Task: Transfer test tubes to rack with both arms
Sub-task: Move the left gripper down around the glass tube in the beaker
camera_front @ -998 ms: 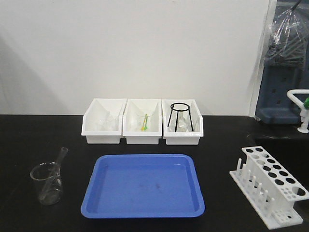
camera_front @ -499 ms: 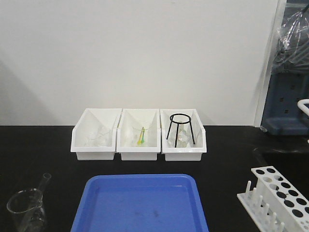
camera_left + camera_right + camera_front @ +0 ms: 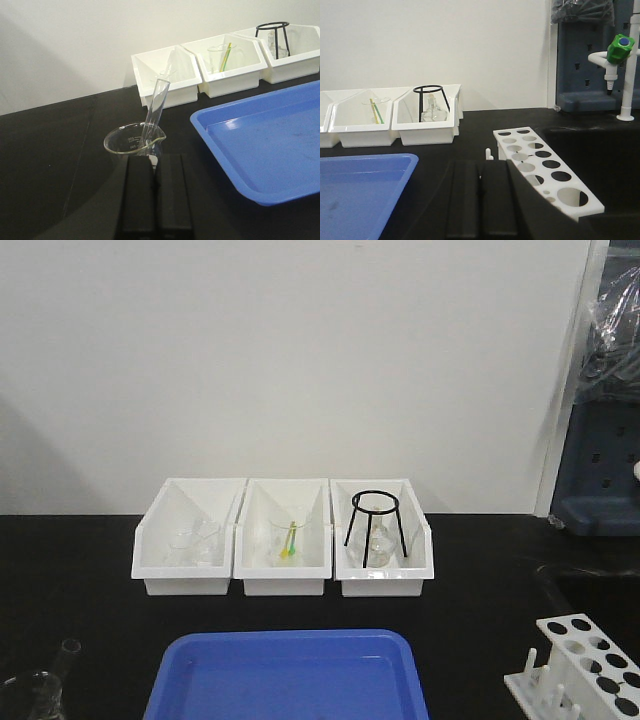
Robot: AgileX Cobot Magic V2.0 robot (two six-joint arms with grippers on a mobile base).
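Test tube [image 3: 156,107]: leaning in beaker [image 3: 132,142], far left on the surface, mouth up.
Left gripper [image 3: 154,161]: pressed closed, empty, just short of the beaker; probably approach step. Next: open, then clamp the tube above the glass rim.
Blue tray [image 3: 290,637]: between beaker and rack, to be crossed.
Bins [image 3: 285,585]: behind tray, out of the path.
Right gripper [image 3: 480,167]: closed on nothing, near rack.
Rack [image 3: 526,148]: far right, visible holes vacant.

Three bins [image 3: 283,585] line the tabletop's [image 3: 80,570] back edge; tray [image 3: 290,680] before them, beaker [image 3: 131,142] holding test tube [image 3: 155,107] near the front-left corner, rack [image 3: 592,203] front-right.
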